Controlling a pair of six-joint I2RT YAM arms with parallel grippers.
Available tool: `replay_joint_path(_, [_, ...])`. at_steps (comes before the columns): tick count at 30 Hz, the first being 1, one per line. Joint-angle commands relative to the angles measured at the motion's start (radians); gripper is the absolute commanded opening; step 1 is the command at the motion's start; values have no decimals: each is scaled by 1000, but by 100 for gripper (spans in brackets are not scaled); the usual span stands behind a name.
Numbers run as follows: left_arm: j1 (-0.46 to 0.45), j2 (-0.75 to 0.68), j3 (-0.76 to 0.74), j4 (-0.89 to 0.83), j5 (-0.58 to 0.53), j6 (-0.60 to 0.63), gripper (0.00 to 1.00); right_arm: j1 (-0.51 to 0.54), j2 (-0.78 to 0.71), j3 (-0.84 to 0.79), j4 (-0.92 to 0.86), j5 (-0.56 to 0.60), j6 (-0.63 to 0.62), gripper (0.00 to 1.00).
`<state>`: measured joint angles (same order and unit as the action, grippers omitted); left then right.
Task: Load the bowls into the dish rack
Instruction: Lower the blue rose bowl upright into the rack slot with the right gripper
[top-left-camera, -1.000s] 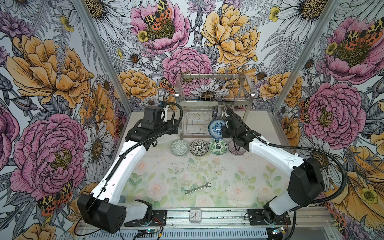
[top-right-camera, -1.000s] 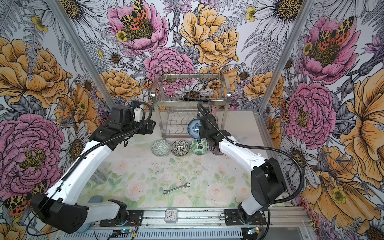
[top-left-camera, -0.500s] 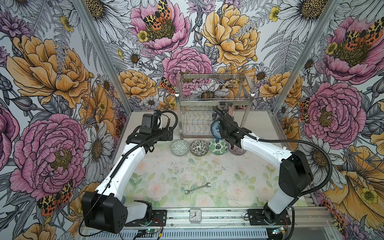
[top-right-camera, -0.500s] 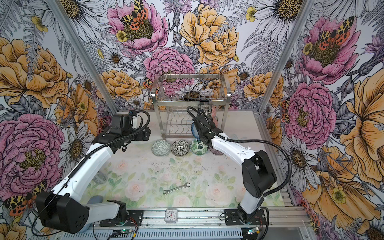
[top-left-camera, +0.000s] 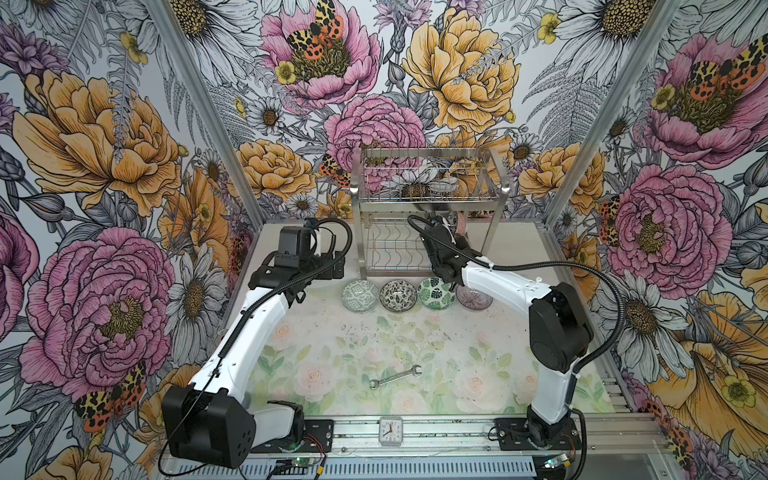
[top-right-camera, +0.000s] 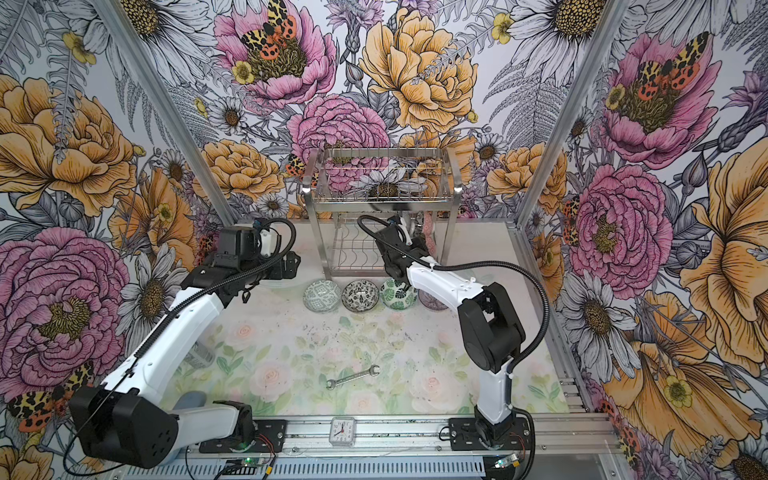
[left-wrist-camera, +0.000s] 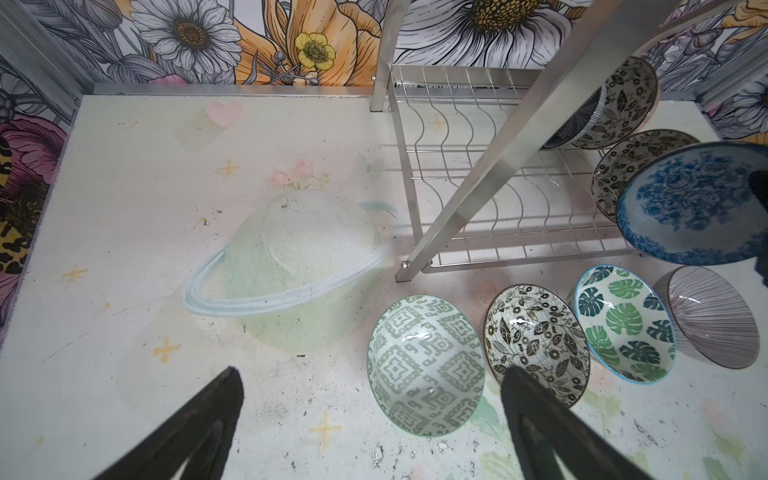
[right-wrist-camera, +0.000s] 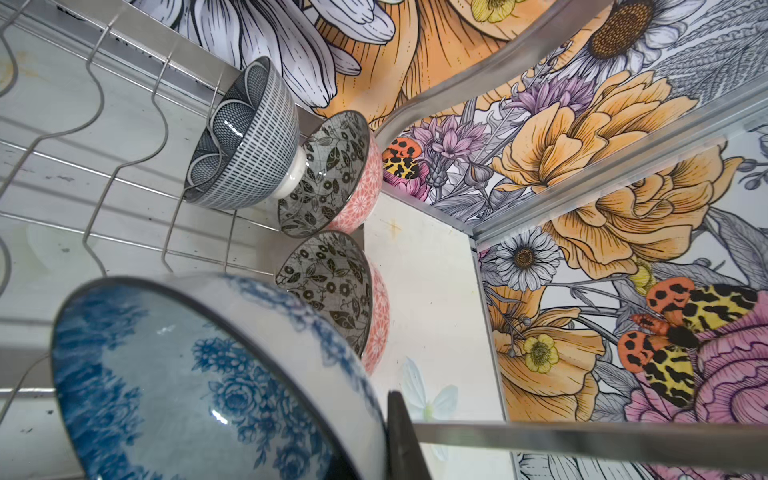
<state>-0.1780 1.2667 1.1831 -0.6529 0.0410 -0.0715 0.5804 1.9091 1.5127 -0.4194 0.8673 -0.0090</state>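
The dish rack (top-left-camera: 428, 203) stands at the back of the table, seen in both top views. My right gripper (right-wrist-camera: 386, 419) is shut on the rim of a blue-white floral bowl (right-wrist-camera: 187, 386), held tilted inside the rack's lower tier. Three bowls stand on edge in the wavy slots beyond it: a dark blue petal bowl (right-wrist-camera: 245, 137) and two black-floral pink ones (right-wrist-camera: 332, 174) (right-wrist-camera: 332, 291). Several bowls sit in a row before the rack: a green-patterned one (top-left-camera: 360, 295), black-and-white floral (top-left-camera: 398, 295), green-leaf (top-left-camera: 435, 293) and grey-striped (top-left-camera: 473, 297). My left gripper (left-wrist-camera: 372, 374) hangs open and empty over the table, beside the green-patterned bowl (left-wrist-camera: 424, 365).
A wrench (top-left-camera: 395, 377) lies mid-table and a small clock (top-left-camera: 390, 430) sits on the front rail. The rack's flat leg (left-wrist-camera: 490, 166) and its upper basket (top-left-camera: 428, 174) hem in the right gripper. Patterned walls enclose the table on three sides.
My right gripper has carried the blue-white floral bowl deeper under the rack's upper tier. The left arm has drawn back a little from the rack, still open.
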Motion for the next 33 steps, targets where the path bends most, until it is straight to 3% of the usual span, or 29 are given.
replay_joint_path(1, [11, -21, -9, 24, 33, -11, 99, 12, 35, 87, 37, 88, -53, 0])
replay_joint_path(20, [9, -45, -11, 26, 43, -16, 99, 6, 239, 235, 165, 215, -282, 0])
replay_joint_path(33, [6, -52, -11, 26, 49, -16, 99, -22, 333, 273, 221, 244, -356, 0])
